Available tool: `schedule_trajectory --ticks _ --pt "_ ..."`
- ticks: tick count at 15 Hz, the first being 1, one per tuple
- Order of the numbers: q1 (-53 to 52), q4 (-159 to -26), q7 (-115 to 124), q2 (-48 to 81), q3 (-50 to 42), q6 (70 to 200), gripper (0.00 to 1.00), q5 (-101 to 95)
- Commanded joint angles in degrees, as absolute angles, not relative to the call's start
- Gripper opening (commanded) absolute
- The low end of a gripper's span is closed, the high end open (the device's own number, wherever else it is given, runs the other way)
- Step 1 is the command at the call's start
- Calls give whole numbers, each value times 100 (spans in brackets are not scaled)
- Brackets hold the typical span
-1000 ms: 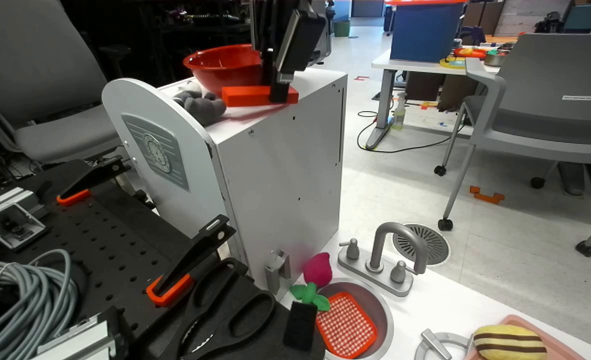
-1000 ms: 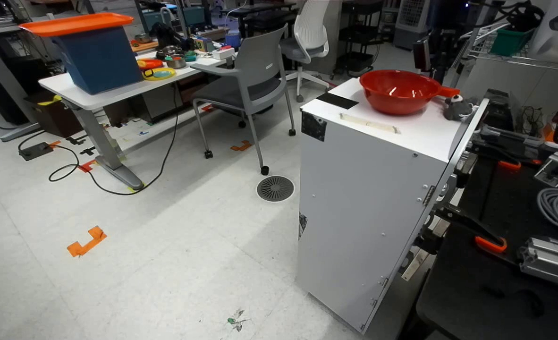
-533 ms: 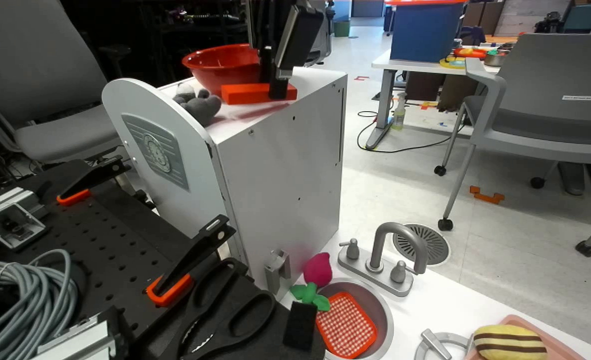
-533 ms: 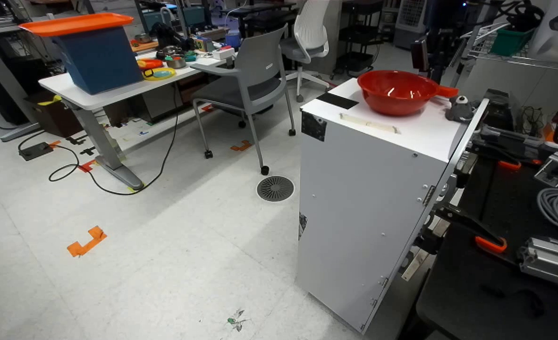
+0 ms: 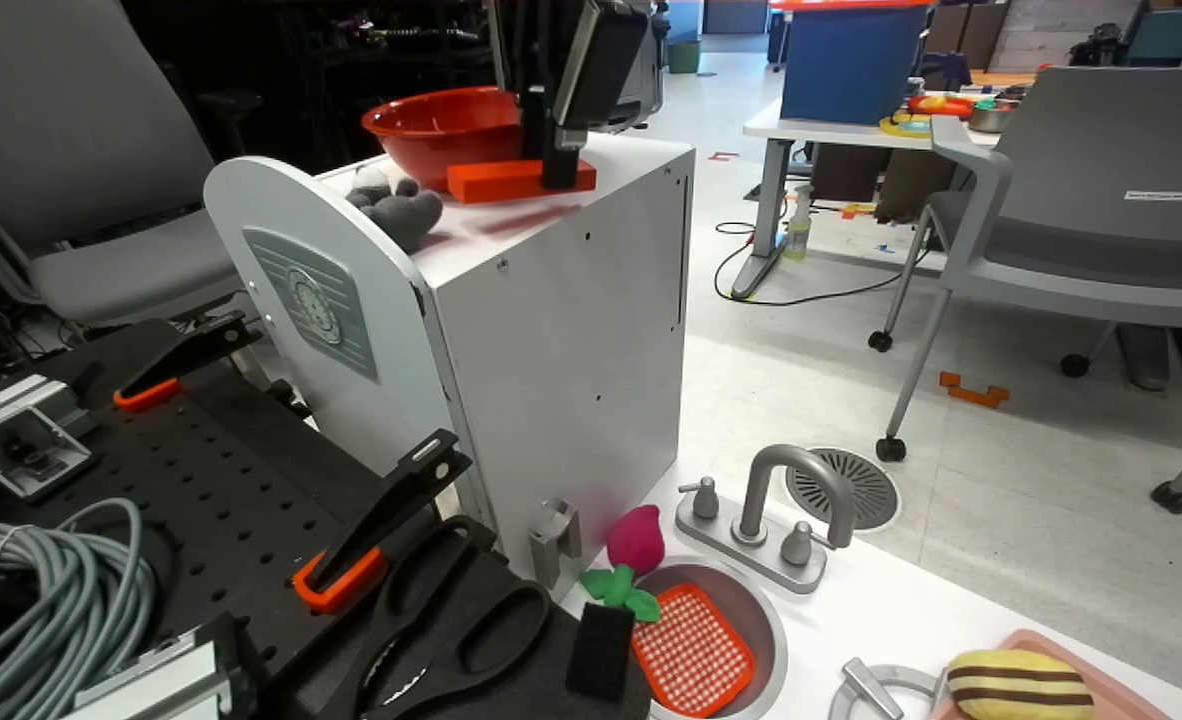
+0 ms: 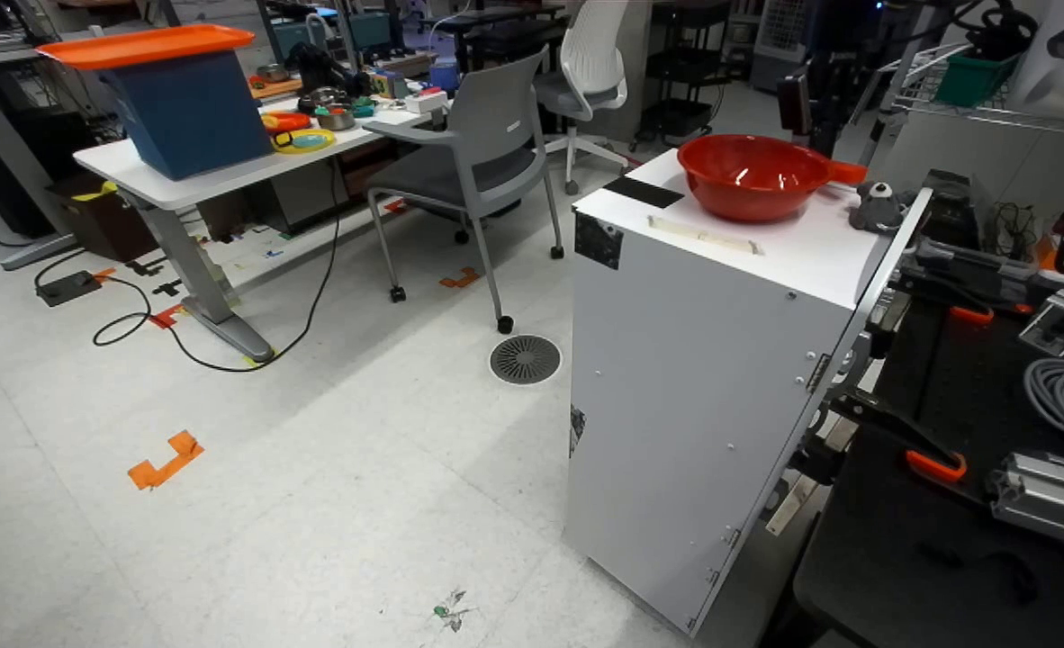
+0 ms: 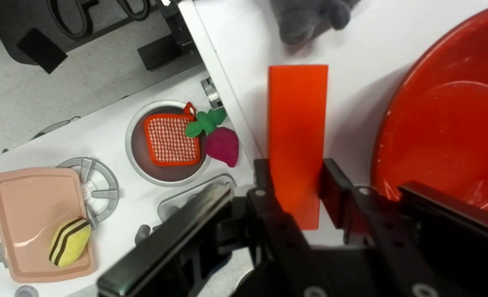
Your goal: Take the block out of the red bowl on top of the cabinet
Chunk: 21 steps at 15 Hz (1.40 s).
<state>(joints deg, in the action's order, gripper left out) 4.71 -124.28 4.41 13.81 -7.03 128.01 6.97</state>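
Observation:
My gripper (image 7: 296,177) is shut on the block (image 7: 297,119), an orange-red bar, with one finger on each long side. In an exterior view the block (image 5: 486,182) is held low over the white cabinet's top (image 5: 511,228), outside the red bowl (image 5: 441,130). The bowl (image 7: 446,136) is to the right of the block in the wrist view, with a gap between them. In an exterior view the block's end (image 6: 847,173) sticks out beyond the bowl (image 6: 752,180), which hides the fingertips. Whether the block touches the cabinet top is unclear.
A grey plush toy (image 5: 406,215) sits by the cabinet's rounded door (image 5: 281,270), close to the block's far end in the wrist view. Below the cabinet are a sink (image 5: 766,640), a faucet (image 5: 801,480) and a magenta toy vegetable (image 5: 637,540). Black clamps (image 5: 391,510) grip the dark table.
The block, in the gripper, has risen slightly and moved back from the cabinet's near edge. The red bowl has slid slightly away from the door. The grey toy shifted a little earlier.

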Motion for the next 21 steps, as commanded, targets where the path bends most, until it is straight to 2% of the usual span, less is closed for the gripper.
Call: schedule_trajectory --ticks 1,21 --pt "470 -12460 543 1305 -671 12967 8 513" --pt "341 -12355 531 1413 -574 13059 8 313"
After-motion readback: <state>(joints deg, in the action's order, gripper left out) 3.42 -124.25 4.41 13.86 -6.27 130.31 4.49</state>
